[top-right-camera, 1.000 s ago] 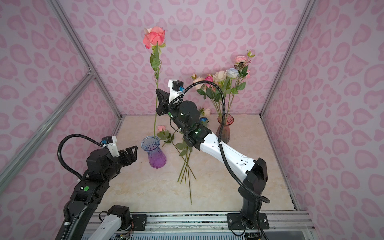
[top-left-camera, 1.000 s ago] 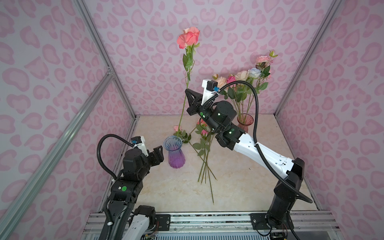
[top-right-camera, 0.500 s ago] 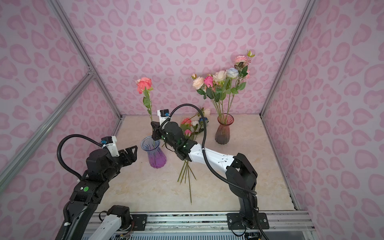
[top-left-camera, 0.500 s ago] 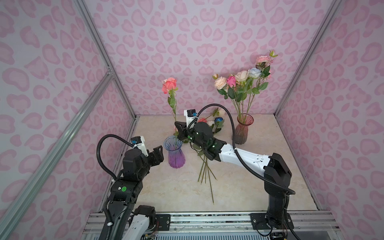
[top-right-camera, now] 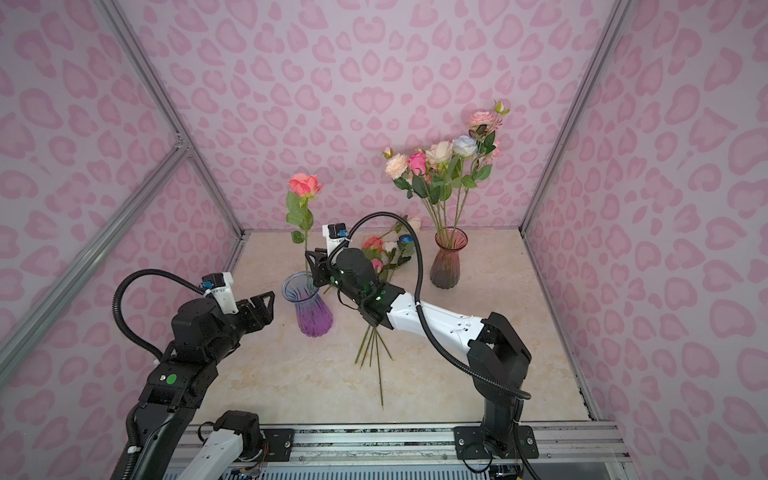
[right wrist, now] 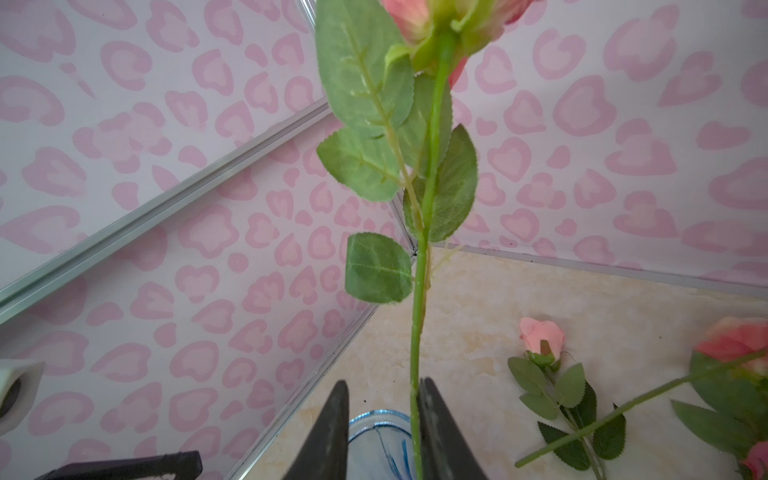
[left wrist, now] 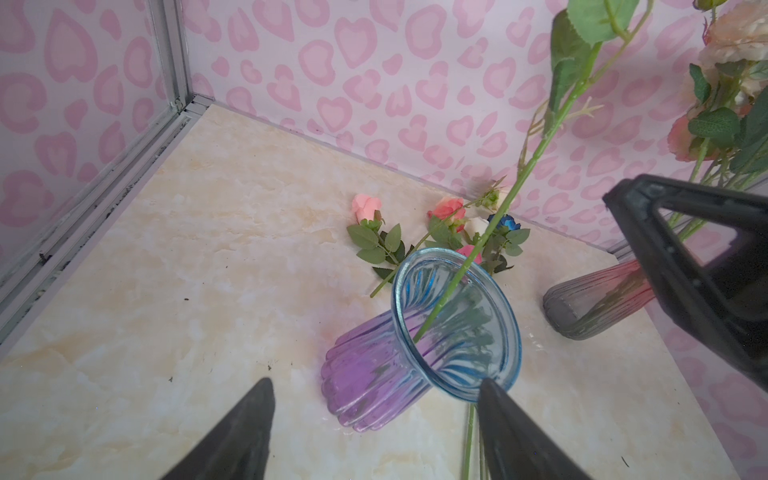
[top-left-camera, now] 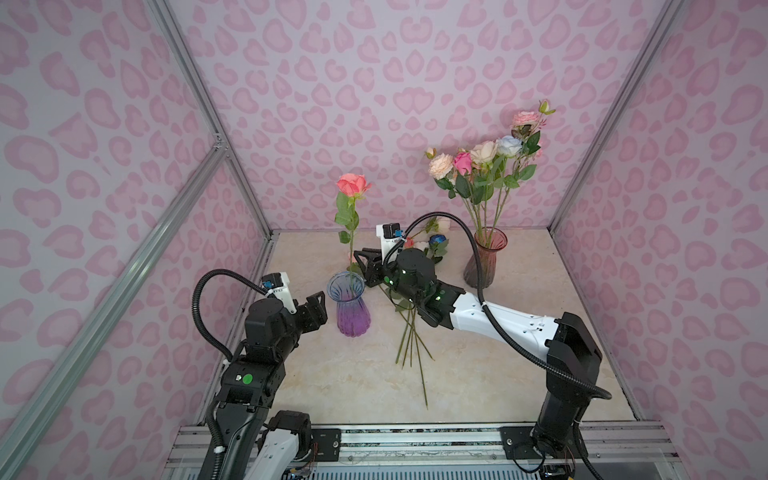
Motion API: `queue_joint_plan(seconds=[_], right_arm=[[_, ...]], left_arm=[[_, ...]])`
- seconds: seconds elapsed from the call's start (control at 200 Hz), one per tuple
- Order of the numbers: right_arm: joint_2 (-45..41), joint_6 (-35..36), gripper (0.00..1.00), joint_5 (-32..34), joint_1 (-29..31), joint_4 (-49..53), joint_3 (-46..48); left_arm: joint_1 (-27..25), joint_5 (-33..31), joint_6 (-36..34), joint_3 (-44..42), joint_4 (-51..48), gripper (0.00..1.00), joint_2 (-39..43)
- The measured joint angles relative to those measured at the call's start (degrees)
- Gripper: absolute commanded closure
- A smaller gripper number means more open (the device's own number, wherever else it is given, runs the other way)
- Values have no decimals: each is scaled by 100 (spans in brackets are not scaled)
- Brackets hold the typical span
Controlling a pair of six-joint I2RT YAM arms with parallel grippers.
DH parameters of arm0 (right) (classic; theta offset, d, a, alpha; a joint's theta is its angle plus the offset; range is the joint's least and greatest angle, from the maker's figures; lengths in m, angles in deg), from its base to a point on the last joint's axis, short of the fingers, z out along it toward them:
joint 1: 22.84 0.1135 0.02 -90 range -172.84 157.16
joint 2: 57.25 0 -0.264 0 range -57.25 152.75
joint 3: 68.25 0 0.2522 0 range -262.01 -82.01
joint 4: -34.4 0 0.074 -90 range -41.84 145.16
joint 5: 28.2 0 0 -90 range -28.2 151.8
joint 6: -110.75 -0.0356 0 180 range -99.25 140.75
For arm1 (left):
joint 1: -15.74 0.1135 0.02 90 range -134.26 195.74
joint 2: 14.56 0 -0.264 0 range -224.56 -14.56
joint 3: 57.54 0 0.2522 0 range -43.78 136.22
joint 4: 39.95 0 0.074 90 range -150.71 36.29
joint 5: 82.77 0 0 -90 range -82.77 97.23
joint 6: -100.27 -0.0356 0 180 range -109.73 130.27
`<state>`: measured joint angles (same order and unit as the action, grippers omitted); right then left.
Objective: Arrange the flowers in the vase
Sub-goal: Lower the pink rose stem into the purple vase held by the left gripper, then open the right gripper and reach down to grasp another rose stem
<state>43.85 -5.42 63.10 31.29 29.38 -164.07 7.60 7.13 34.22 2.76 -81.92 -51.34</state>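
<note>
Now that the pink long-stemmed rose (top-left-camera: pixel 352 186) stands in the blue-purple ribbed glass vase (top-left-camera: pixel 352 309), the right end effector (right wrist: pixel 382 388) has opened narrowly, releasing it.

Pale walls printed with pink heart-shaped blotches (top-left-camera: pixel 374 83) enclose a cream marble-patterned floor (top-left-camera: pixel 519 374) on three sides, silver aluminium frame bars (top-left-camera: pixel 124 266) line the corners, and a grey metal base rail (top-left-camera: pixel 415 442) crosses the near edge.

Both top views look down from high in front over the whole table (top-left-camera: pixel 498 374), while both close wrist views share the blue-purple vase (left wrist: pixel 365 374).
</note>
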Motion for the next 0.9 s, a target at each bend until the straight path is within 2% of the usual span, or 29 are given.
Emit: queue_joint_plan(seconds=[0.14,0.25,0.33,0.375,0.41,0.58,0.79,0.9], right_arm=[[-713,94,68,83,-74,195,584],[-866,22,68,162,-605,616,807],[-450,-116,69,33,-1095,1344,570],[-85,-192,62,-111,-1338,1878,310],[205,-234,61,-181,-1471,2234,142],[1340,-275,61,-706,-1602,3397,-205],[1556,-472,66,-881,-1578,3836,-214],[1556,-518,75,-898,-1576,3840,-79]], left_arm=[[0,15,2,0,0,22,0],[0,24,4,0,0,22,15],[0,35,7,-2,0,22,35],[0,37,9,-7,0,22,44],[0,37,9,-7,0,22,59],[0,42,9,-7,0,22,59],[0,39,9,-26,0,22,85],[0,66,9,-26,0,22,87]])
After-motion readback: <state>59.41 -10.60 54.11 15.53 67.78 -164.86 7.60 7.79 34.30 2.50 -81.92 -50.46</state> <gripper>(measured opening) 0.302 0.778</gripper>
